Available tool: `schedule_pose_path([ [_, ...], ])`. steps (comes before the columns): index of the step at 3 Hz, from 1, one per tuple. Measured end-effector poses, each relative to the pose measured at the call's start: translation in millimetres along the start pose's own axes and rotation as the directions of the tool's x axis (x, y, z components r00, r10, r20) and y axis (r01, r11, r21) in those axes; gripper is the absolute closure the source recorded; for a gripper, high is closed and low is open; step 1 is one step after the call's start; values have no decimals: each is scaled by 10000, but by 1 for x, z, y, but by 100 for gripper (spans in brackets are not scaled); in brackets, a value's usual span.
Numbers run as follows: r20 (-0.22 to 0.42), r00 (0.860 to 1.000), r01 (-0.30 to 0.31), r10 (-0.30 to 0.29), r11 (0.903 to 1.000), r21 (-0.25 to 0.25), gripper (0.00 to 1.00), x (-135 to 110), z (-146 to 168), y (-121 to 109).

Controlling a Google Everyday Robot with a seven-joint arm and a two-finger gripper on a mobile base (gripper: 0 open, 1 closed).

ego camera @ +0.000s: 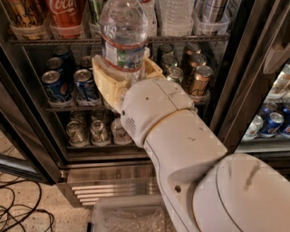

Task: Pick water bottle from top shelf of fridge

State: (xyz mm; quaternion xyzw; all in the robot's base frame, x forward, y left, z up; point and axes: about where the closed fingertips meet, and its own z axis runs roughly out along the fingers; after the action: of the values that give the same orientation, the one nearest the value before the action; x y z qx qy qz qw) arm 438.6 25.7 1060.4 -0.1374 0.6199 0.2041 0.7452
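The water bottle [123, 34] is a clear ribbed bottle with a red-edged label band; its cap is cut off by the top edge. My gripper [124, 74] has cream-yellow fingers [103, 77] closed around the bottle's lower body, holding it upright in front of the fridge [72, 179]. The top shelf [68, 40] is the dark wire rack behind the bottle, with a red Coca-Cola bottle [65, 13] and clear bottles [174, 13] in plastic lane trays. My white arm [181, 149] fills the lower right.
Below the top shelf are racks of small cans: blue ones [56, 84] at left, bronze ones [197, 81] at right, silver ones [88, 131] lower down. A second cooler section with cans [272, 122] stands at right. Black cables [22, 213] lie on the floor. A clear tray [127, 217] sits at the bottom.
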Motion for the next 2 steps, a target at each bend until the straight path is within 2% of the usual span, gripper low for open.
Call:
schedule_pose_path([
  [1,-6,10000,-1,1,10000,5,100,4,-1,0],
  [2,-327,9994,-36,52,9987,511,100,16,-19,2],
])
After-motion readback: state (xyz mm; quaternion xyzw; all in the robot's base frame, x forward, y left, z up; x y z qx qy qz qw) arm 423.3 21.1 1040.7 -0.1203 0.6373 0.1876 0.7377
